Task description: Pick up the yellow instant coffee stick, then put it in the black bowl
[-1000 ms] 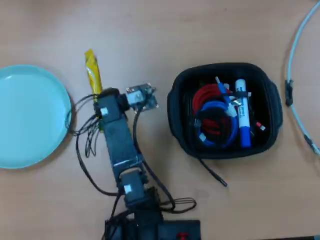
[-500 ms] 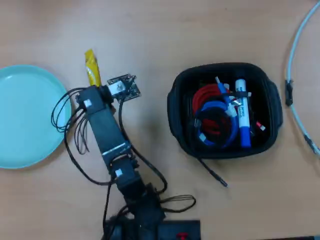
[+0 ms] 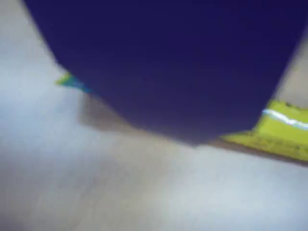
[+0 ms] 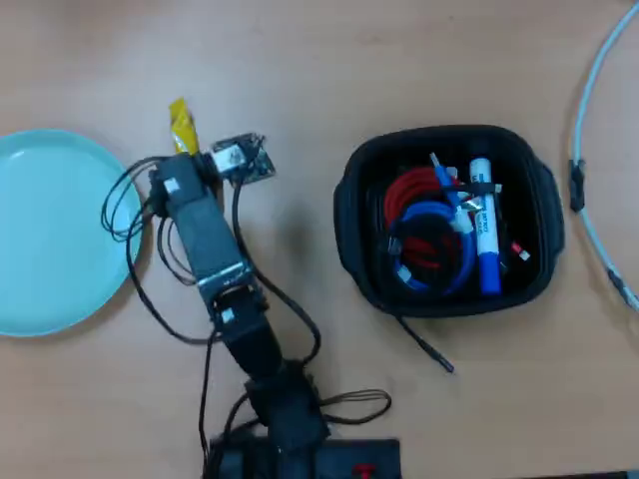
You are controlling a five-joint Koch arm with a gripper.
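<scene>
The yellow instant coffee stick lies on the wooden table at the upper left of the overhead view, its far end sticking out beyond my gripper. In the blurred wrist view one dark blue jaw fills the upper frame and lies across the stick. The stick's yellow part shows at the right and its green end at the left. The second jaw is hidden, so I cannot tell whether the gripper is open or shut. The black bowl stands far to the right, apart from the gripper.
A light teal plate lies just left of the arm. The bowl holds red and blue cables and a blue-and-white marker. A thin black lead trails below the bowl. A white hoop-like cable runs along the right edge.
</scene>
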